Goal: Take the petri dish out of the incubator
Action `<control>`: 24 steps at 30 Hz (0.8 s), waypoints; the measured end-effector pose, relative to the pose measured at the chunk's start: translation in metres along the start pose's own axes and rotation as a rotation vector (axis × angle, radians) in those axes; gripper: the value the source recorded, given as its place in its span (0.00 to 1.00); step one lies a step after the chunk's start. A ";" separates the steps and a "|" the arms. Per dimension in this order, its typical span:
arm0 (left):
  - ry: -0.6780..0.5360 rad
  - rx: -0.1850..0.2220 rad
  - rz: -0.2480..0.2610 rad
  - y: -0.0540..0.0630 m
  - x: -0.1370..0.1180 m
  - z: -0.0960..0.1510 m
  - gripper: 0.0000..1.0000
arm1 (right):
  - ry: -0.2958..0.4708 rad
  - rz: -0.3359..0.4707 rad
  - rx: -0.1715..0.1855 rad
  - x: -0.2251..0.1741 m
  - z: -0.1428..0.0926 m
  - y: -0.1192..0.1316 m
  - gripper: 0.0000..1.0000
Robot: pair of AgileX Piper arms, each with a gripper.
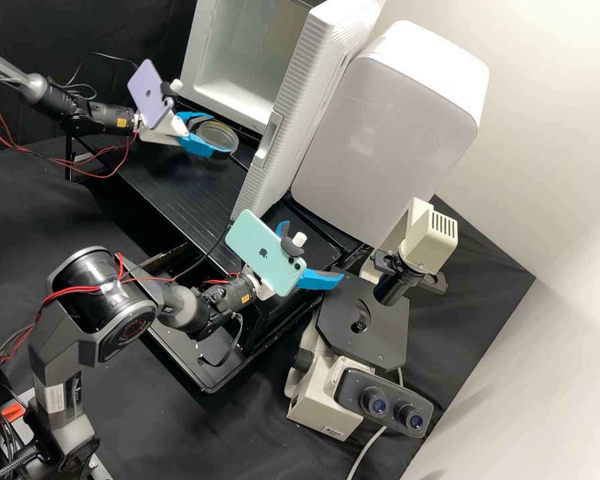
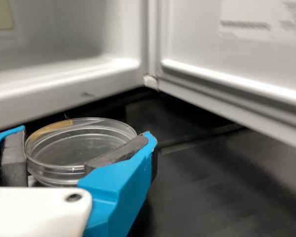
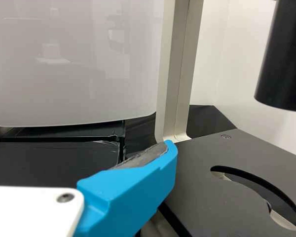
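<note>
Partly hidden: left gripper (image 1: 219,135) at 10 o'clock in the high view; its lower finger covers the near rim of the dish (image 1: 220,141). Fingers pinch the dish by its sides. Dish is outside the incubator (image 1: 237,63), just off the chamber mouth at its 7 o'clock, over the black platform (image 1: 193,193). Cannot tell from either view whether the dish base touches the platform.

Left wrist view settles the grip: grey pads (image 2: 116,154) pressed on the clear wall of the dish (image 2: 79,145) from both sides, dish level. One blue finger is cut off at the frame edge. Chamber lip (image 2: 64,86) close behind the dish and the door's inner face (image 2: 227,49) show here; the high view gives only the door's ribbed edge and smooth outer face (image 1: 387,120). Dish contents hard to make out.

Right gripper (image 1: 327,277) at frame centre in the high view, above the near edge of the microscope (image 1: 353,393) stage (image 1: 360,320). From there it shows two blue fingers, spread apart. Right wrist view shows one finger (image 3: 138,182), its pad bare with nothing against it, so the fingers are spread and hold nothing. The mate finger is cut off. This view also shows the stage slot (image 3: 256,187) and a black cylinder (image 3: 285,54), cropped.
</note>
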 end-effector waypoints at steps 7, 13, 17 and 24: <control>-0.044 0.023 0.014 -0.008 -0.031 0.002 0.00 | 0.000 0.000 0.000 0.000 0.000 0.000 1.00; -0.037 -0.024 0.034 -0.012 -0.058 -0.003 0.00 | 0.000 0.000 0.000 0.000 0.000 0.000 1.00; -0.038 -0.049 0.047 -0.016 -0.071 -0.005 0.00 | 0.000 0.000 0.000 0.000 0.000 0.000 1.00; -0.069 -0.045 -0.001 -0.032 -0.085 -0.006 0.00 | 0.000 0.000 0.000 0.000 0.000 0.000 1.00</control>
